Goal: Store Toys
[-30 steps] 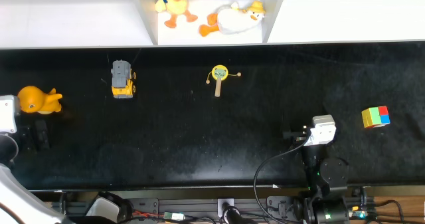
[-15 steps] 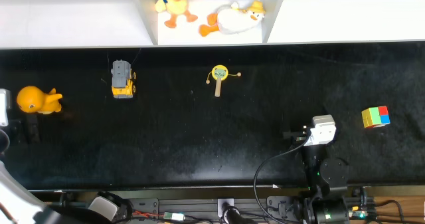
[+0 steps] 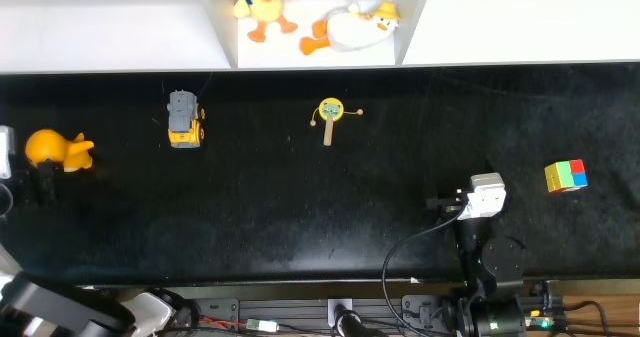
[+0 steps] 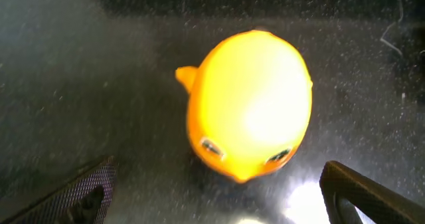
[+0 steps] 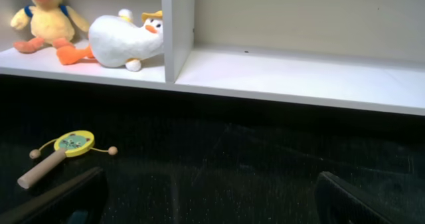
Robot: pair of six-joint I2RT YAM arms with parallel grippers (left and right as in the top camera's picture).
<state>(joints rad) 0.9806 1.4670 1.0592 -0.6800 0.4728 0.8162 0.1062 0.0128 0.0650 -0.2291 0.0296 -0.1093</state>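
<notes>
An orange round toy (image 3: 55,149) sits on the black mat at the far left. In the left wrist view the orange toy (image 4: 249,104) lies just ahead of my left gripper (image 4: 219,211), whose fingers (image 4: 80,191) stand wide apart and hold nothing. From above, the left gripper (image 3: 40,182) is close beside the toy on its near side. A grey and yellow toy truck (image 3: 183,118), a small rattle drum (image 3: 330,112) and a coloured cube (image 3: 565,175) lie on the mat. My right gripper (image 5: 212,211) is open near the front right, facing the shelf.
A white shelf (image 3: 320,57) runs along the back. Its middle compartment holds a yellow plush duck (image 3: 264,7) and a white plush duck (image 3: 350,27). The compartment to the right (image 5: 299,71) is bare. A cable (image 3: 400,252) loops near the right arm's base.
My left gripper has slid away from the front edge, closing in on the orange toy. The right arm and the toys have not moved.
</notes>
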